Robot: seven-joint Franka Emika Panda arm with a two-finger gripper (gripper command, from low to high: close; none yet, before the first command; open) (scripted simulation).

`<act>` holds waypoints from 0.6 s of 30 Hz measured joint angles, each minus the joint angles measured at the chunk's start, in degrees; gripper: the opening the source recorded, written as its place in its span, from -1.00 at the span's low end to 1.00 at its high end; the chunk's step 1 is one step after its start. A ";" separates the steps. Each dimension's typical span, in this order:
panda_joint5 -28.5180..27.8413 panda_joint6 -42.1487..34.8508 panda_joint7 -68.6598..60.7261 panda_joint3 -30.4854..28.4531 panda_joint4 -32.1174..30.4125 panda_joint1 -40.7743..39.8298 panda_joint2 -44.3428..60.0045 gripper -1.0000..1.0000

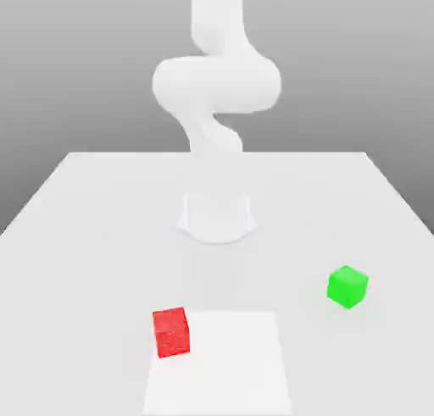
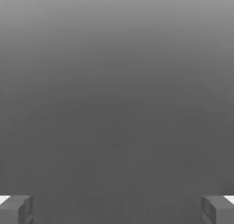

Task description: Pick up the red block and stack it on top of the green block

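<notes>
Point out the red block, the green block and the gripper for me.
red block [image 1: 172,333], exterior view, on its front face.
green block [image 1: 347,287], exterior view, on its front face.
gripper [image 2: 117,209], hand view, midway between the two spread fingertips.

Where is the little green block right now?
In the exterior view, the green block sits on the white table toward the exterior view's right, apart from the red block, which lies nearer the front on the left.

Bright, even, nearly shadowless light
</notes>
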 joint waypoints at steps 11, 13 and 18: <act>-2.41 14.31 -11.67 -5.91 -14.09 -0.05 23.67 0.00; -2.11 16.82 -14.24 -6.74 -16.57 -0.31 27.83 0.00; -0.06 23.14 -21.59 -8.41 -22.79 -1.15 38.29 0.00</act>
